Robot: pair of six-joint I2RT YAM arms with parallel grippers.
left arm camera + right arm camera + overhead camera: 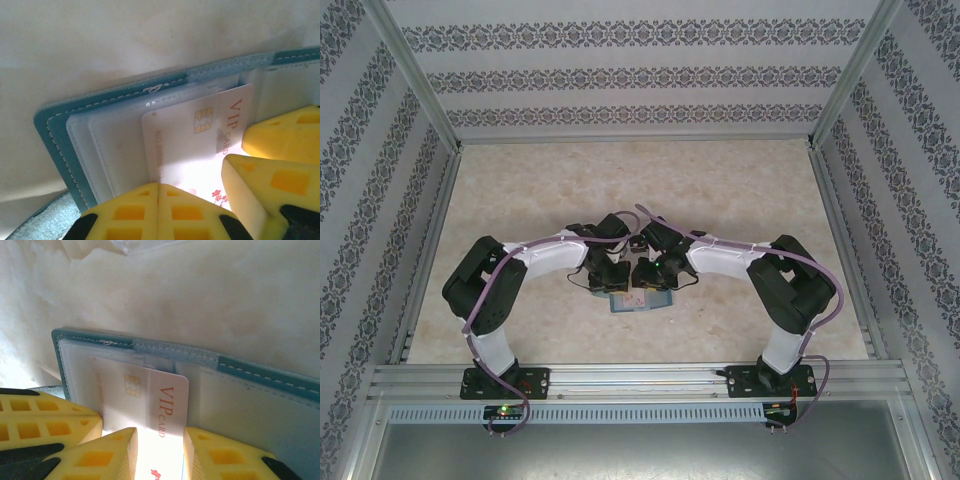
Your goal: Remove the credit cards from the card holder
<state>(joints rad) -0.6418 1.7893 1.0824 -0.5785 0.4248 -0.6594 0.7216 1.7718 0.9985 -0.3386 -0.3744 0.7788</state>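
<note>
The teal-blue card holder (638, 302) lies open and flat on the table between both wrists. Its stitched edge (55, 135) and spine (260, 367) frame clear inner sleeves. A white credit card (190, 135) with a gold chip and red "VIP CARD" lettering sticks halfway out of a sleeve toward the spine. My left gripper (159, 187) is shut, its tips pressed together on the sleeve at the card's near edge. My right gripper (160, 432) is open, one finger on each side of the card's (165, 395) protruding end. Other cards are hidden in the sleeves.
The pale marbled table (620, 190) stretches free behind the arms. Patterned walls and aluminium posts enclose it, with a metal rail (640, 380) along the near edge. The two grippers crowd close together, the left finger (45, 415) beside the right one.
</note>
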